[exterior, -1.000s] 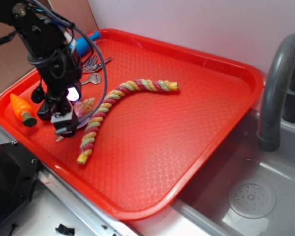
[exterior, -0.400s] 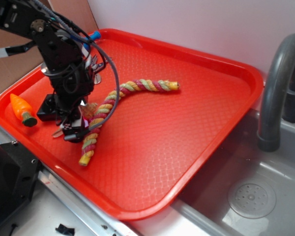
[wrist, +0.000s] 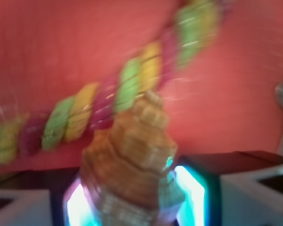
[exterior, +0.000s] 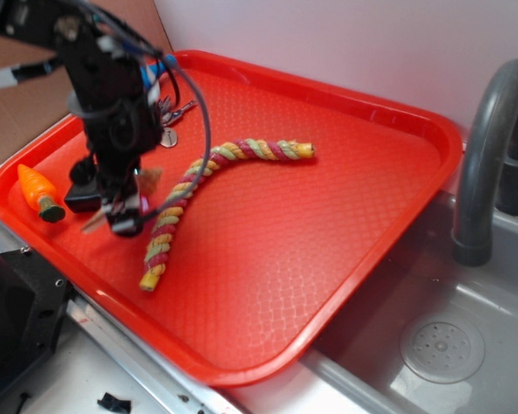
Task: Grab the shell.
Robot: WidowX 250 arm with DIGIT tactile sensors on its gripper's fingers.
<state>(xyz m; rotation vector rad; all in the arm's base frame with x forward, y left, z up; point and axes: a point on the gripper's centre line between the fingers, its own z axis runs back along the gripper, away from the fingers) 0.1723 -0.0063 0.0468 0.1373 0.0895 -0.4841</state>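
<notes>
Where the exterior view shows the red tray [exterior: 345, 155], the gripper [exterior: 121, 207] points down with the shell [exterior: 148, 177] caught between its jaws, tan head protruding forward. Just right of the jaws runs the rope [exterior: 203, 185]; left of them lies the carrot [exterior: 40, 193].

Seen from the wrist, blurred, the shell [wrist: 132, 155] sits between the jaws, apparently clamped, its ridged whorls rising forward. Beyond the jaws, the rope [wrist: 108, 103] crosses diagonally.
</notes>
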